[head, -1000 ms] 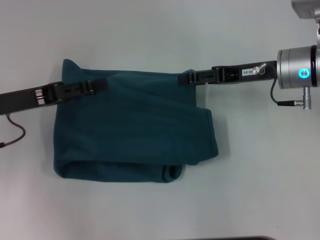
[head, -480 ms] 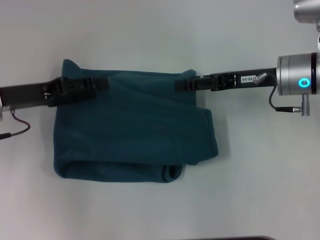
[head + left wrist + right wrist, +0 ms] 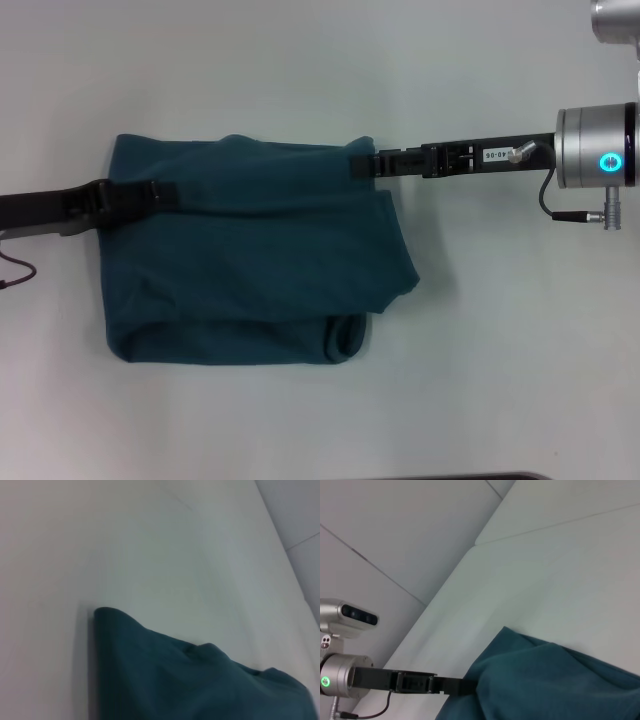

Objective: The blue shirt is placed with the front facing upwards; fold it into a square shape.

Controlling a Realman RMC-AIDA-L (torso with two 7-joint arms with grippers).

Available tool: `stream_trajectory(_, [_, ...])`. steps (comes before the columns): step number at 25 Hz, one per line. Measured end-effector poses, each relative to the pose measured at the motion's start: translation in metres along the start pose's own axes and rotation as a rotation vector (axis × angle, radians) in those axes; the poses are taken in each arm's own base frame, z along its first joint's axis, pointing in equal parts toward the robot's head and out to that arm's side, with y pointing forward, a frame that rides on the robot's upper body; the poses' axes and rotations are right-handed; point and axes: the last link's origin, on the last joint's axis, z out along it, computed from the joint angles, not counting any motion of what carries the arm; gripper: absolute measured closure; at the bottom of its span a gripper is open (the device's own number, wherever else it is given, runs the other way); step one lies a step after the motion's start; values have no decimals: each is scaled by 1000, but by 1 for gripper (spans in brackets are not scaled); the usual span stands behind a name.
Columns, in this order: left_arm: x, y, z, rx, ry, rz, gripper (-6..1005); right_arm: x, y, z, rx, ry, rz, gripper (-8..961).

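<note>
Pale white table all around me, wide and bare-looking from my head camera. The blue shirt lies near its middle, folded into a rough rectangle, plain teal side up, lumpy along the near edge. My left gripper sits on the shirt's left far part; my right gripper is at its far right corner. Whether either claw is pinching cloth or open, I cannot tell. My right wrist camera adds grey wall panels beyond the table edge, and my left arm reaching in.
</note>
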Motion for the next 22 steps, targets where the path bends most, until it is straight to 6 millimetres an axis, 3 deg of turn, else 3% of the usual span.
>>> stream_trajectory(9, [-4, 17, -40, -224, 66, -17, 254, -1, -1, 0, 5, -3, 3, 88])
stream_trajectory(15, [-20, 18, -31, -237, 22, -35, 257, 1, 8, 5, -47, 35, 21, 88])
stream_trajectory(16, [-27, 19, -22, -225, -11, -34, 257, 4, 11, 6, -67, 49, 25, 88])
stream_trajectory(22, [-28, 11, -19, -164, -27, -40, 262, 15, 19, 9, -124, 106, 36, 88])
